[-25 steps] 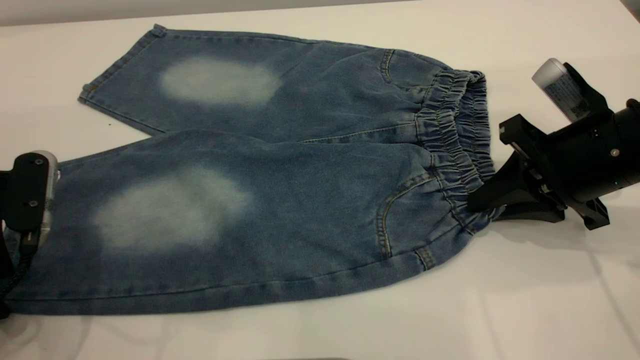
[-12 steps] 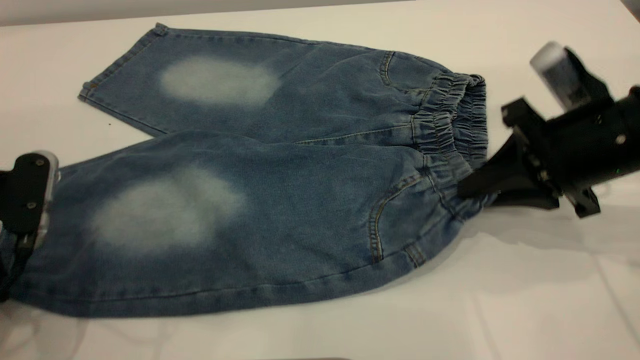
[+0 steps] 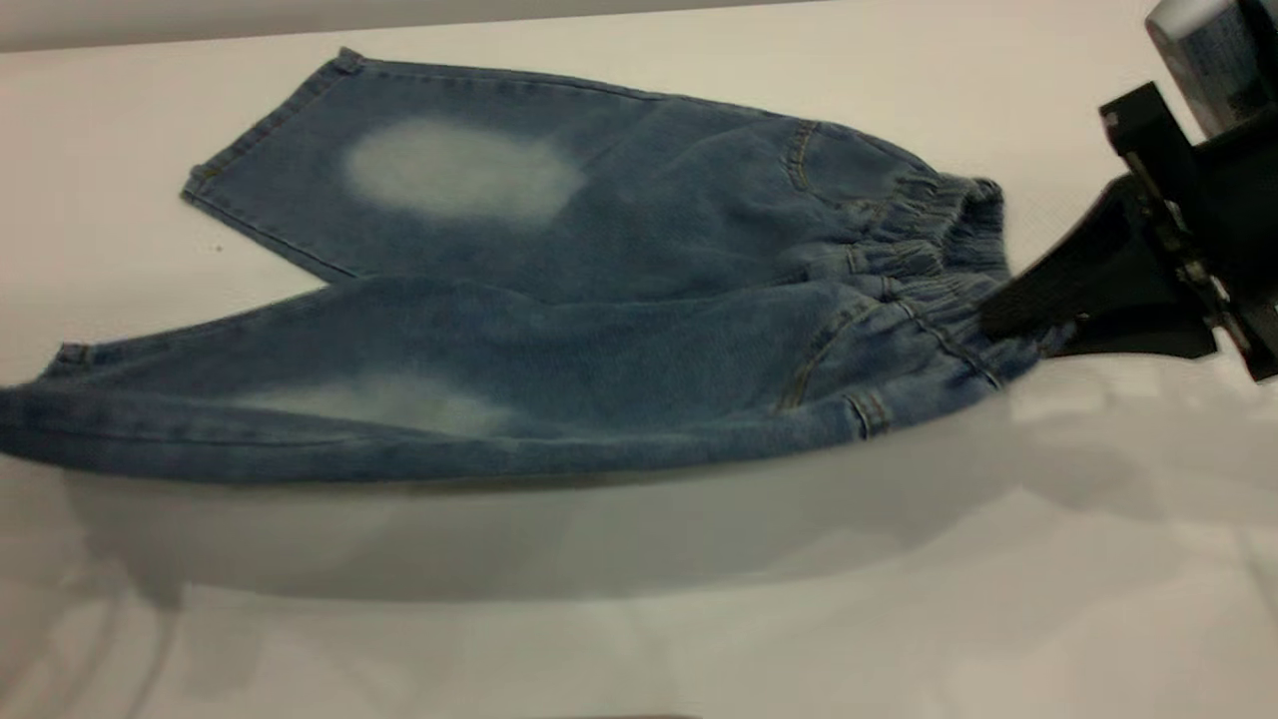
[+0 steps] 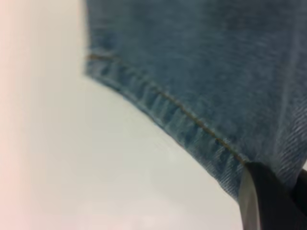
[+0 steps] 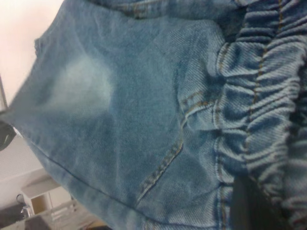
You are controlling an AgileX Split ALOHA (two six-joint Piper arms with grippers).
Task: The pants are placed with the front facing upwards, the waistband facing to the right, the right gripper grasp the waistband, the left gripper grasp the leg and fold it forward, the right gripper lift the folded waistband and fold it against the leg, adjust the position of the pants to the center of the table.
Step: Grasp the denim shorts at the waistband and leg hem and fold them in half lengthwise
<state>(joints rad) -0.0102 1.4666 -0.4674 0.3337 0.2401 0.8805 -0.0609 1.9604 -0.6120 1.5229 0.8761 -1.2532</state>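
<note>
Pants [image 3: 559, 330] partly lifted off table [image 3: 699, 619], right pincer [image 3: 1008, 320] clamping waistband [image 3: 939, 270], left pincer [image 4: 268, 196] pinching leg hem.

**Robot test bench, likely a lab room**
You are looking at a wide, plain white smooth tabletop [image 3: 639, 639] with a black mechanical arm over it; the right wrist view shows you pale shelving or furniture [image 5: 43, 196] beyond, too blurred to name.

The right gripper [image 3: 998, 318] is cut off by the exterior view's right edge, its fingertips buried in the waistband [image 3: 939, 260], while only one dark finger [image 4: 268, 201] of the left gripper shows beside the hem.
</note>
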